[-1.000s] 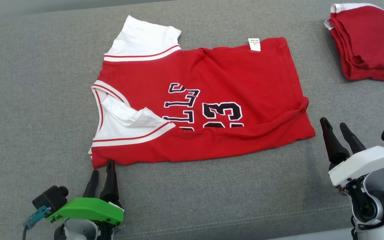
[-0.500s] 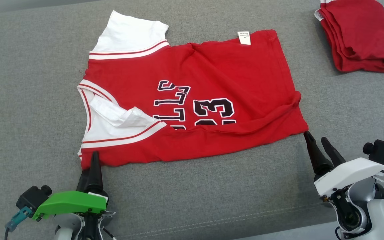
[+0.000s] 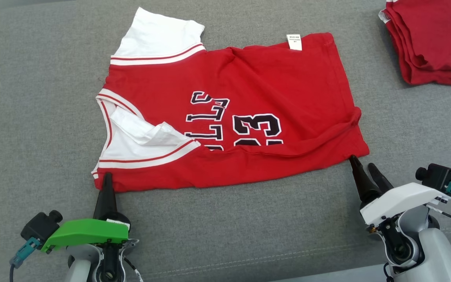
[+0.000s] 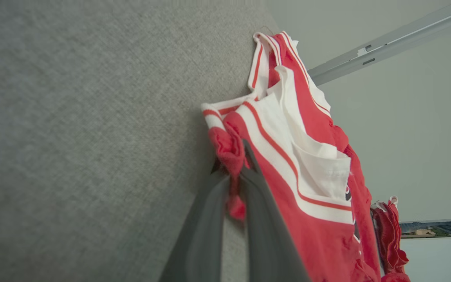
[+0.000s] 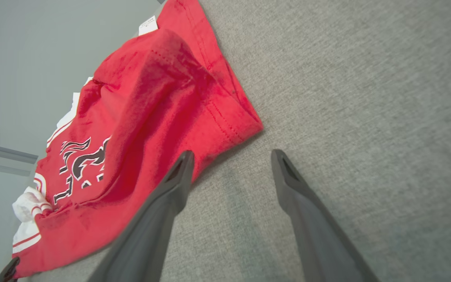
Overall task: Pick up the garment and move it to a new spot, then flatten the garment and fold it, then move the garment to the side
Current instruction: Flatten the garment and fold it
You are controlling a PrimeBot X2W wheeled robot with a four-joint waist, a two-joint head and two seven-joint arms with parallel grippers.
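The garment point(image 3: 272, 86) is a red jersey with white sleeves and black lettering, lying spread on the grey surface. My left gripper point(image 3: 107, 176) is shut on its near left corner. In the left wrist view that gripper point(image 4: 231, 158) pinches a bunched bit of the garment's point(image 4: 315, 219) red hem. My right gripper point(image 3: 361, 161) is open, with its tips just short of the near right corner. In the right wrist view the right gripper point(image 5: 231, 156) has its left finger touching the garment's point(image 5: 151, 109) edge, and the corner lies just ahead of the gap.
A folded pile of red cloth point(image 3: 429, 39) lies at the far right. The grey fabric surface point(image 3: 33, 98) stretches wide to the left, and a seam point(image 3: 249, 260) runs along its near edge in front of me.
My left gripper moved up to the near left corner and closed on it. My right gripper came down and left to the near right corner and stayed open. The camera shifted a little.
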